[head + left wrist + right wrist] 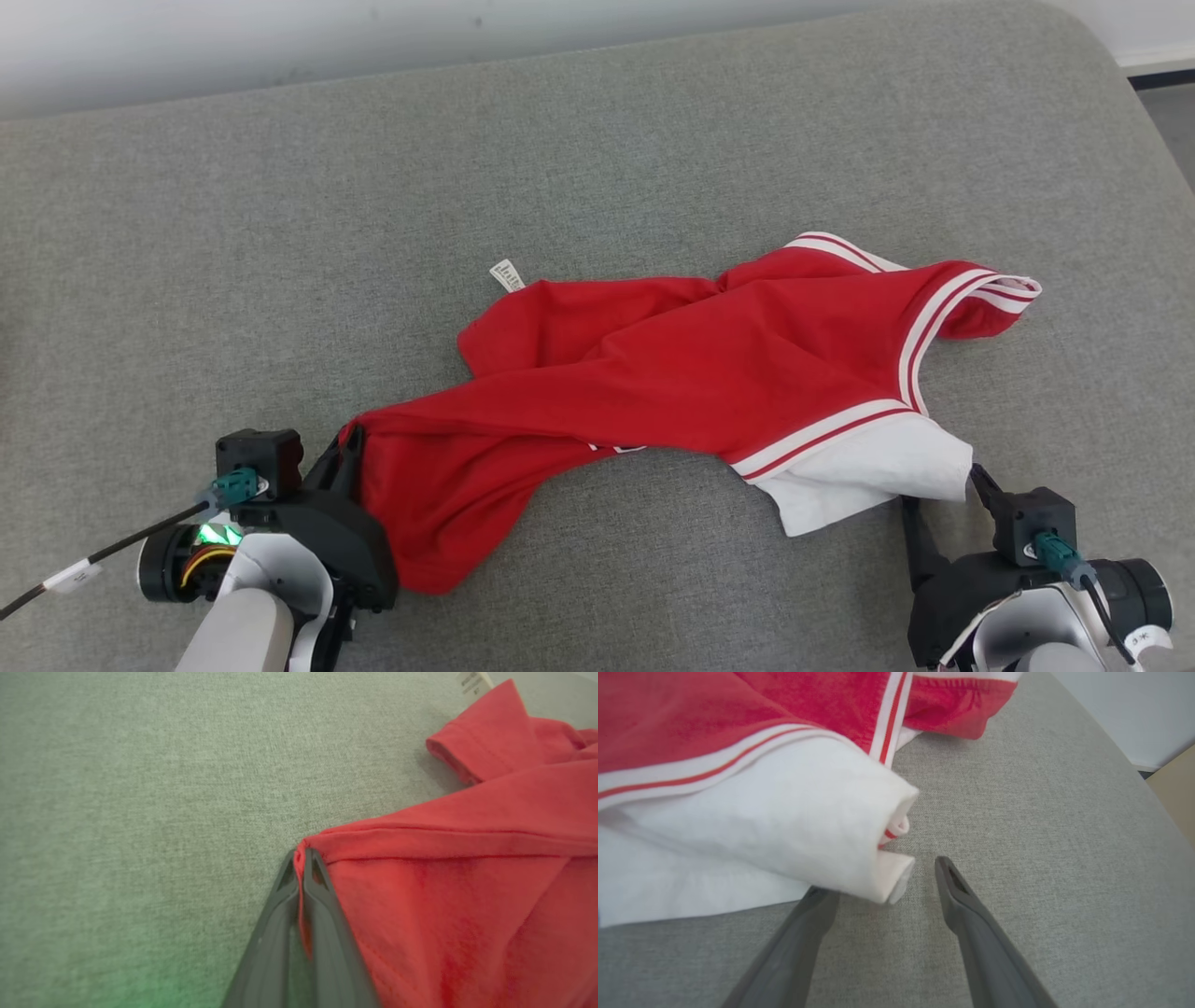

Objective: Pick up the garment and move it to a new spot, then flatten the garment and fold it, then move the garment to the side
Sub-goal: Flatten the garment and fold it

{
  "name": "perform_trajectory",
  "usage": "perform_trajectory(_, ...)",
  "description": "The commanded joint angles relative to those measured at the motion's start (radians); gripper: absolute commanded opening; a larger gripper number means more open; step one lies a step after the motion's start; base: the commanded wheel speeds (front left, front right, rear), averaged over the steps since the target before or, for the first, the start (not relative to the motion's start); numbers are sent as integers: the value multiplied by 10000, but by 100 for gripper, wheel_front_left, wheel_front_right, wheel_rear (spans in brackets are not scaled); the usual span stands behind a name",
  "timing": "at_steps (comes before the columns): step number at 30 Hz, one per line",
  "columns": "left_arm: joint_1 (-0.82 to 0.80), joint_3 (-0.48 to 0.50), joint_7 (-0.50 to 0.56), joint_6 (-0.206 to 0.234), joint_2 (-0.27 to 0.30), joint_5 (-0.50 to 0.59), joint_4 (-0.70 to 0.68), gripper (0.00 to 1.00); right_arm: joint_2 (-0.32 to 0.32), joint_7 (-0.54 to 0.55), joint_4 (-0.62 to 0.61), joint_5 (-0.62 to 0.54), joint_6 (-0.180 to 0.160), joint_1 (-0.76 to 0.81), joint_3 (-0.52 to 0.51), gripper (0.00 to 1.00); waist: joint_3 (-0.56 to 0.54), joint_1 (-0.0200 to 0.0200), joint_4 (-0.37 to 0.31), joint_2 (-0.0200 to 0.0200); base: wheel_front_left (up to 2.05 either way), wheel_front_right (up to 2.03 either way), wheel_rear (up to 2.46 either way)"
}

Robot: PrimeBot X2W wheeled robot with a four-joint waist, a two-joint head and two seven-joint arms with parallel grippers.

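Left fingers [327, 914] are pinched shut on a red corner [336, 842] of the shirt [672, 373]. Right fingers [966, 905] stand spread wide, holding nothing; the white corner [808, 826] lies just ahead, covering 1 fingertip. The shirt sprawls crumpled on the grey surface [597, 168], its long axis running from arm to arm, so the right arm is nearer that loose end.

A bench [597, 168] covered in grey woven fabric has a rounded far right corner. Behind it stands a white wall [280, 33]. Past that corner are a dark skirting [1160, 78] and a strip of floor [1178, 131].
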Motion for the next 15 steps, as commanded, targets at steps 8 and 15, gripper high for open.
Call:
perform_trajectory(8, 609, -293, 268, -105, -113, -216, 416, 0, -192, -167, 880, 212, -23, -559, 265, 0, 2, -1, 55, 0, 0, 0, 0)
perform_trajectory(15, 640, -114, -198, -121, -189, -427, 168, 0, -247, -355, 513, 1120, -23, -247, 475, 0, -274, -1, 84, 0, 0, 0, 0)
